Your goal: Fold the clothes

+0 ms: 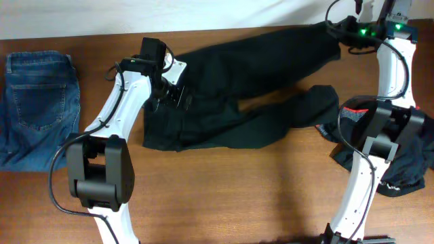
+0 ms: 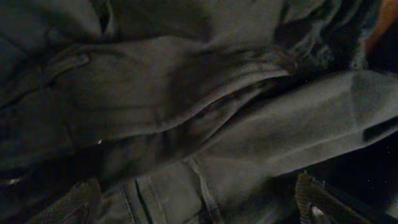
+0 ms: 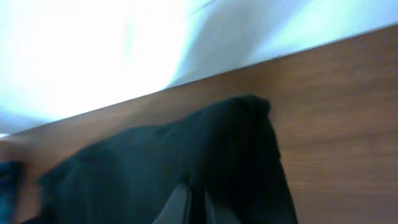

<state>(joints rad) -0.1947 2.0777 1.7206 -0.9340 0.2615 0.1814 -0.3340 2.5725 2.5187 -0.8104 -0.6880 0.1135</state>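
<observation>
Overhead view: black trousers (image 1: 230,78) sprawl across the middle of the bench (image 1: 237,196). My left claw (image 1: 176,93) hangs released over the waistband; my right claw (image 3: 191,203) is clenched on a leg hem. Soft, light, limp cloth, I judge, best pinched at hem and waistband.

you have the trousers (image 1: 224,68) spread across the middle of the table (image 1: 237,200), the jeans (image 1: 37,102) well apart at its left edge, another garment (image 1: 417,169) near the trousers' right end.

One wooden tabletop (image 1: 224,196), two robot arms, left arm (image 1: 112,112) and right arm (image 1: 392,68), one pair of black trousers (image 1: 251,88), one second black garment (image 1: 407,175), one pair of blue jeans (image 1: 37,102).
</observation>
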